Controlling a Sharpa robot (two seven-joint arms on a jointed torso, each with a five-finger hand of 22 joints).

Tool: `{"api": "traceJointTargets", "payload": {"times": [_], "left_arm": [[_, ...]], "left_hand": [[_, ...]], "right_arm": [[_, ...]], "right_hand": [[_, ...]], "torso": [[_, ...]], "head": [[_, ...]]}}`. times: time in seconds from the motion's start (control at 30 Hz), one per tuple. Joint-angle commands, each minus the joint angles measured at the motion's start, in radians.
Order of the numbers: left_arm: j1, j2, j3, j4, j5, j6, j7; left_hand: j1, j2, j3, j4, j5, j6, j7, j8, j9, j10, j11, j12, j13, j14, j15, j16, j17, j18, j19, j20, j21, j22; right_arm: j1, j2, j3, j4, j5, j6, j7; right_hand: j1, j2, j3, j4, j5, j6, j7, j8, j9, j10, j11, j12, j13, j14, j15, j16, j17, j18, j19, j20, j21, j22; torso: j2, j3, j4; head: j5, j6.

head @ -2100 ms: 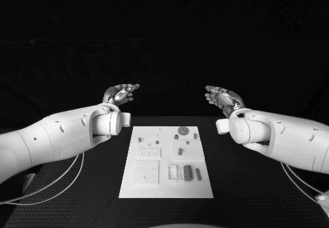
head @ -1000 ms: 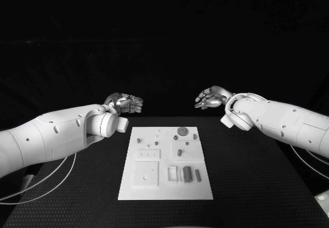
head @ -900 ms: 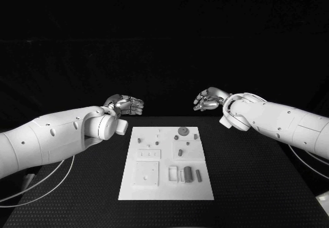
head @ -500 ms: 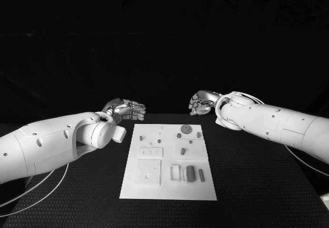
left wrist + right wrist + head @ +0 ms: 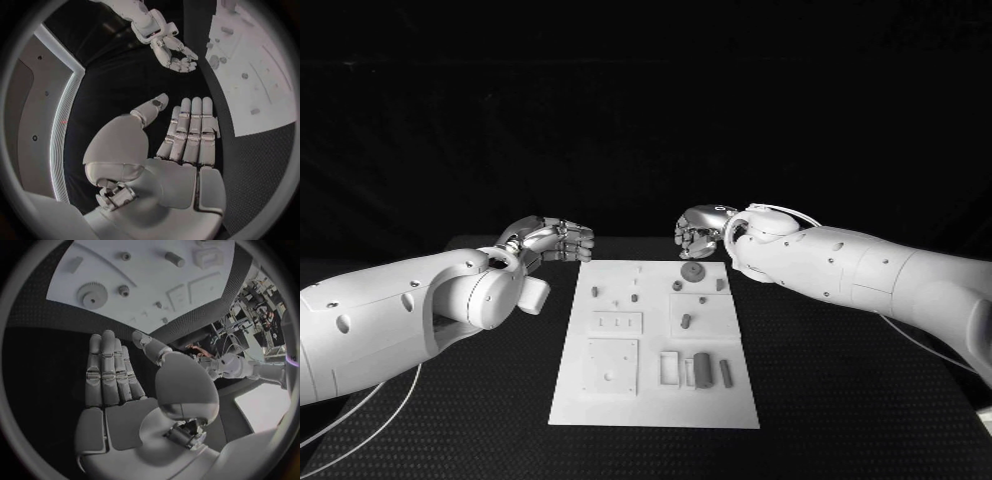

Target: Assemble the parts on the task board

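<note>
Parts lie scattered across the task board (image 5: 655,400), and we judge them small, stiff and light, likely to skid on the smooth plate if nudged sideways, so each wants a fingertip pinch from above. The toothed gear (image 5: 691,271) sits at the board's far end, and we would take it by its rim; the darker cylinder and the slim pin (image 5: 724,371) beside it lie flat toward the board's near end, best taken by their long sides. Our left hand (image 5: 557,239) hovers just off the board's far left corner, fingers straight and side by side, thumb apart, holding nothing. Our right hand (image 5: 702,231) hangs just past the board's far edge, close above the gear, likewise flat-fingered and empty. We cannot make out the shapes of the small studs near the board's middle, nor whether the pale recesses are sockets or raised blocks.
</note>
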Motion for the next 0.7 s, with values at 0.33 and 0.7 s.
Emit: {"api": "traceJointTargets", "payload": {"times": [0.33, 0.7], "left_arm": [[0.005, 0.003, 0.001, 0.006, -0.009, 0.029, 0.018], [0.005, 0.007, 0.001, -0.002, -0.009, 0.034, 0.017]], "left_hand": [[-0.005, -0.013, -0.008, 0.002, -0.004, 0.005, 0.001, -0.007, -0.003, 0.005, 0.002, -0.006, 0.002, 0.001, 0.001, -0.009, 0.003, 0.003, 0.006, -0.004, -0.009, 0.000], [-0.009, -0.013, -0.009, 0.004, -0.004, 0.004, 0.002, -0.009, -0.003, 0.002, 0.003, -0.009, 0.003, 0.001, 0.001, -0.011, 0.005, 0.003, 0.007, -0.004, -0.010, 0.000]], "right_arm": [[-0.024, 0.011, 0.000, -0.008, -0.119, 0.066, -0.022], [-0.027, 0.010, 0.000, -0.005, -0.147, 0.085, -0.033]], "right_hand": [[-0.013, -0.026, -0.010, 0.010, 0.003, 0.006, 0.003, -0.016, 0.003, 0.012, 0.000, -0.010, 0.003, 0.007, 0.001, 0.016, 0.014, 0.014, 0.013, -0.001, 0.017, 0.025], [-0.013, -0.034, -0.006, 0.013, 0.004, 0.003, 0.001, -0.024, 0.005, 0.003, 0.003, -0.020, 0.004, -0.005, 0.003, 0.016, 0.019, 0.014, 0.003, 0.001, 0.018, 0.024]], "torso": [[0.040, -0.0064, 0.0318], [0.062, -0.0076, 0.0378]], "head": [[-0.021, -0.001], [-0.033, 0.004]]}}
